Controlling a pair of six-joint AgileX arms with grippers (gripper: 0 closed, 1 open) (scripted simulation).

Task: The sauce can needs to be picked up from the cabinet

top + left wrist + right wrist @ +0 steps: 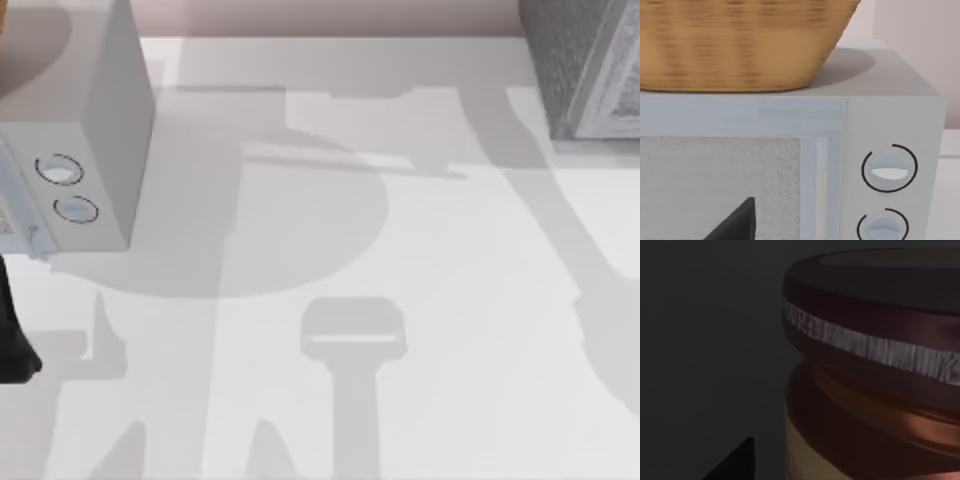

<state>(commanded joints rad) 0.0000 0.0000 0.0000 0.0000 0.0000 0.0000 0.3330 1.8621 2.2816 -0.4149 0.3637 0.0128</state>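
Sauce can: squat cylindrical can [875, 370] with a dark maroon rim, a pale band under the rim and an orange-tinted side, seen very close in the right wrist view against a dark surround; judged to be inside the cabinet, though the shelf it stands on cannot be made out

Cabinet: large dark grey speckled box with a white-framed front panel [590, 70] at the far right corner of the table [400, 260]; its inside is not visible from above

Right tool: one dark fingertip [737, 462] shows at the edge of the right wrist view, close to the can and apart from it; whether the tool is spread, pressed together or pinching cannot be told

Left tool: parked at the table's left edge, facing the smooth pale grey box with two round dials [890, 170]; one dark fingertip [737, 222] shows in the left wrist view; its state cannot be told either; a woven tan basket [740, 45] sits on top of that box

Step in hand: judged to be the final approach to the can, before any grasp

Doing it well: centre the can between the fingers, since it sits off to one side of the wrist view; keep the fingers spread wider than the body; take the straight side below the flared rim so the pads sit flat; close gently, then draw straight out

Risk: nudging the can deeper into the cabinet, or brushing the cabinet wall in the dark
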